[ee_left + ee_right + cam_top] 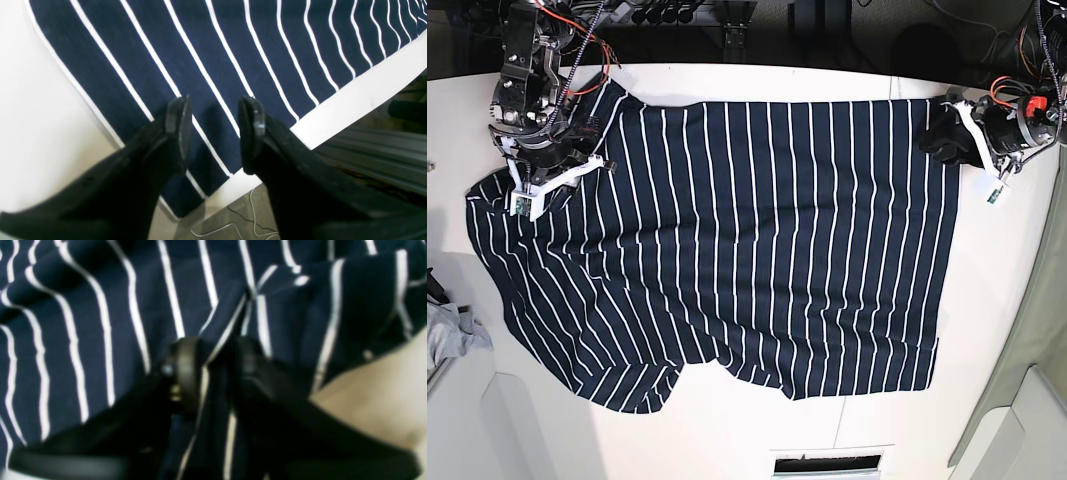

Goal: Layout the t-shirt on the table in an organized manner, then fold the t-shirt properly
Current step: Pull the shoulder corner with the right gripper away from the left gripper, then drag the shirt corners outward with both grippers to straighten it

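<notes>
The t-shirt (757, 250) is lying spread over most of the bench (987, 340), a smooth white flat top. The shirt's straight hem edge is running down the right side of the base view, leaving a bare strip of bench between it and the bench edge. The near edge is lying uneven, with 1 sleeve bulging toward the lower left. More bare bench is showing along the near side, and a small grey cloth (452, 330) is resting at the far left, apart from the shirt.

The left end effector (213, 110) is hovering over the hem corner with its 2 black fingers (178, 116) standing apart, a moderate gap between them and nothing gripped. In the left wrist view the fabric beneath is lying flat and taut, dark navy with thin white stripes, its corner close to the bench edge.

The right end effector (211, 353) is sitting at the shoulder area on the opposite side of the shirt, its fingers still part open and closing on a raised ridge of striped cloth between them. The right wrist view is blurred, yet soft folds and wrinkles are gathering around the fingers.
</notes>
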{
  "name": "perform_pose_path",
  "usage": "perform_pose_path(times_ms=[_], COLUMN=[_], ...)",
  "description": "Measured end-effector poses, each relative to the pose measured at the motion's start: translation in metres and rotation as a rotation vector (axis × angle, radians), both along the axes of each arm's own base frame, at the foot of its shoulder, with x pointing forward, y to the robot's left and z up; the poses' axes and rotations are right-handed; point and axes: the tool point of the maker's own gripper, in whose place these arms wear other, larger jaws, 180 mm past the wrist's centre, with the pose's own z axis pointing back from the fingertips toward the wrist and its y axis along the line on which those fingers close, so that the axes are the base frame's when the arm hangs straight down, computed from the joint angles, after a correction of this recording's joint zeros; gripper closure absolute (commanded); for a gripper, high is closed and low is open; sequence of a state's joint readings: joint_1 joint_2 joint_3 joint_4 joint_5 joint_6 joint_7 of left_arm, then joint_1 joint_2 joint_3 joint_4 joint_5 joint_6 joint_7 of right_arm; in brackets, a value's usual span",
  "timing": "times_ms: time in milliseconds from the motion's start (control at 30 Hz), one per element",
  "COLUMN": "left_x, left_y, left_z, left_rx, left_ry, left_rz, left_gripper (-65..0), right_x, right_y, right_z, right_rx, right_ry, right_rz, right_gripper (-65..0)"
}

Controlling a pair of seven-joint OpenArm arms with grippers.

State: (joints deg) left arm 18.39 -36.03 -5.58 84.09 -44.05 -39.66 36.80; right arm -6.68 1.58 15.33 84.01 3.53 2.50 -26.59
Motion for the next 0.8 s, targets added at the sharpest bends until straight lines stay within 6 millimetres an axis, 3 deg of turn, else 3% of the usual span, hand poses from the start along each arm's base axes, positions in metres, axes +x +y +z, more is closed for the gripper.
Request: perform_pose_path(times_ms=[100,200,367,633,700,800], left_x=[0.000,-0.001,-0.003,-0.004,-0.004,-0.004], left_y=[0.000,0.001,0.007,0.007,0.008,0.007], left_z=[0.000,-0.001,-0.005,-0.006,-0.006,-0.006], left_rx=[0.001,0.011,0.059,0.063,0.064,0.063], left_ry=[0.000,0.003,0.012,0.014,0.015,0.014], left_rz=[0.000,-0.004,-0.022,-0.024,-0.024,-0.024], left_gripper=[-25.6,-25.6,-25.6,-25.6,-25.6,-25.6], right_x=[-0.001,0.000,0.008,-0.052,-0.070,-0.094], right_y=[-0.001,-0.003,-0.020,-0.027,-0.029,-0.033], right_z=[0.005,0.021,0.066,0.059,0.055,0.050], right_rx=[-0.002,-0.036,-0.138,-0.172,-0.175,-0.185], right_ry=[0.018,0.028,-0.036,0.072,0.102,0.148], right_rz=[0.001,0.015,-0.011,-0.016,-0.037,-0.060], right_gripper=[-0.9,-0.8,-0.8,-0.9,-5.4,-24.5])
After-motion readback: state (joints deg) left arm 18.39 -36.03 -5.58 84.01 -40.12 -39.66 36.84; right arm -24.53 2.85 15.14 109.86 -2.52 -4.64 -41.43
